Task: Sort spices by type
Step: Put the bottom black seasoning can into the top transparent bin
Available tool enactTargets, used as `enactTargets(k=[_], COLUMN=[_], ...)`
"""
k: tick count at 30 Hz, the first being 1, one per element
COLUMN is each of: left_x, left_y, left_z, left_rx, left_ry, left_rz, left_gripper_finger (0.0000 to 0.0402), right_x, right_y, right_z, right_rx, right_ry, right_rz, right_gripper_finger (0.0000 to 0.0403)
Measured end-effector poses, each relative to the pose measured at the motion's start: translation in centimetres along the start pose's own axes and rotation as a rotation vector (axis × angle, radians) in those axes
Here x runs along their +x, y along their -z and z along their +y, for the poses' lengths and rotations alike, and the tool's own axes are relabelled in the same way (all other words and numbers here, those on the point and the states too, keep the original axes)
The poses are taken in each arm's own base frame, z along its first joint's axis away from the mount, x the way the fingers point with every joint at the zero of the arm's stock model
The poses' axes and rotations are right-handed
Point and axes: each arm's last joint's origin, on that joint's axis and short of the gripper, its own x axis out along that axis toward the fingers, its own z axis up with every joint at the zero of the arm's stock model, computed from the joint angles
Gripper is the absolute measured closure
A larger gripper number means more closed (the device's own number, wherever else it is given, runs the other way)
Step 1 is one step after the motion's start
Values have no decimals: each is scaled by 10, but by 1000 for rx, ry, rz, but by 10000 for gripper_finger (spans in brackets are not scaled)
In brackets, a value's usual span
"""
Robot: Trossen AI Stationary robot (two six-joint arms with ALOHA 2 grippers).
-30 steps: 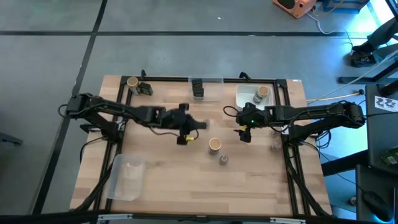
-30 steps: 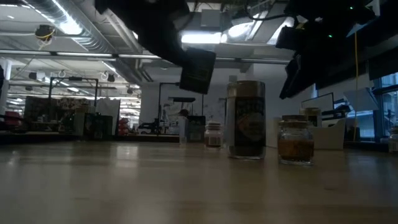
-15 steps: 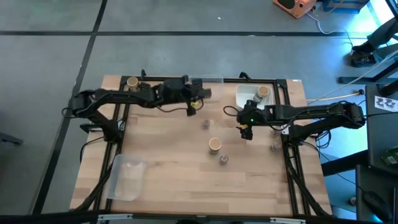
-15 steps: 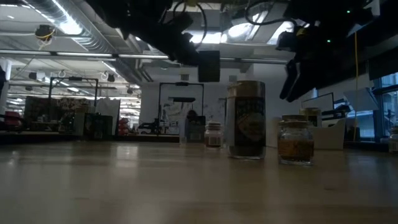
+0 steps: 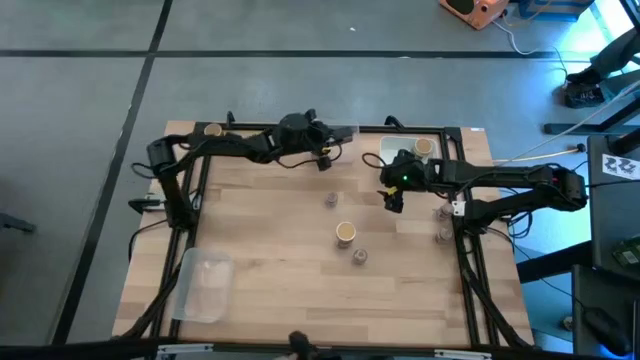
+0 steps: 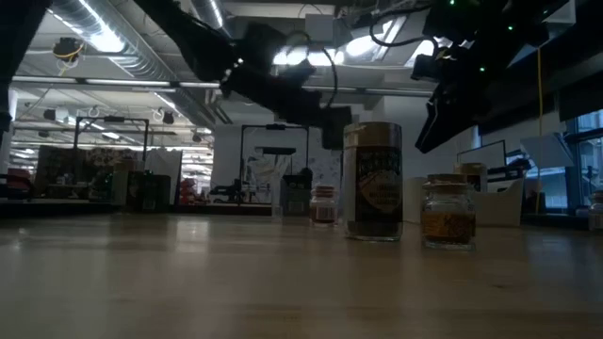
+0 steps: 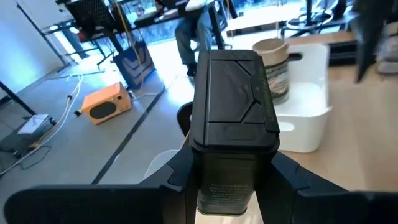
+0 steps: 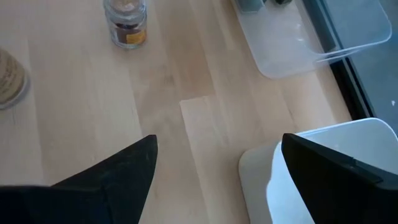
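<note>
Tabletop [image 5: 280,270] nearest the front edge carries one shallow clear tray [image 5: 205,285] at the left corner, holding nothing I can make out. Further in, toward the middle, a round tan-topped jar [image 5: 345,233] stands with a tiny brown-topped jar [image 5: 359,256] just beside it and another tiny jar [image 5: 330,200] a little beyond; two more small jars sit near the right rail. These loose jars are unsorted, so the task looks only partly done.

Beyond them the right hand [image 5: 391,202] hovers over bare wood with its fingers spread and nothing between them, just in front of the white tray [image 5: 392,152], where a tan-topped jar [image 5: 424,147] already stands. Another tan-topped jar [image 5: 212,130] stands at the far left corner.

At the far edge the left hand [image 5: 326,157] is clamped on a dark boxy jar [image 7: 233,130], held upright between both fingers. It hangs at the clear tray [image 5: 338,130] along that edge, which suggests the dark jars are being gathered there; the jar has not touched down yet.

A second ago the left hand held this jar over the middle of the tabletop; half a second ago it was already near the far edge, and now it has come right to the tray. The right hand has shifted only slightly toward the far side, spread as before. The loose jars have not moved.
</note>
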Motion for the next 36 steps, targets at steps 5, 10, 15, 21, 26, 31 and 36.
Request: enactTargets(k=[5, 10, 15, 21, 26, 31, 36], left_x=[26, 44, 54, 61, 64, 67, 67], left_y=[8, 23, 40, 57, 65, 69, 70], left_z=[18, 35, 42, 42, 43, 43, 44], left_rx=[-15, -62, -82, -83, -77, -94, -96], left_ry=[-9, 9, 70, 82, 85, 88, 87], left_rz=[113, 162, 154, 196, 211, 212, 214], left_gripper_finger=[298, 296, 296, 294, 291, 284, 283], right_x=[0, 0, 0, 0, 0, 0, 0], right_y=[-3, -3, -5, -7, -8, -8, -8], right_z=[0, 0, 0, 0, 0, -1, -1], right_rx=[5, 4, 9, 12, 14, 14, 14], right_ry=[3, 3, 5, 7, 7, 8, 8], right_rz=[-31, -34, -53, -68, -77, -79, -79], right_gripper_finger=[61, 61, 61, 61, 61, 61, 61])
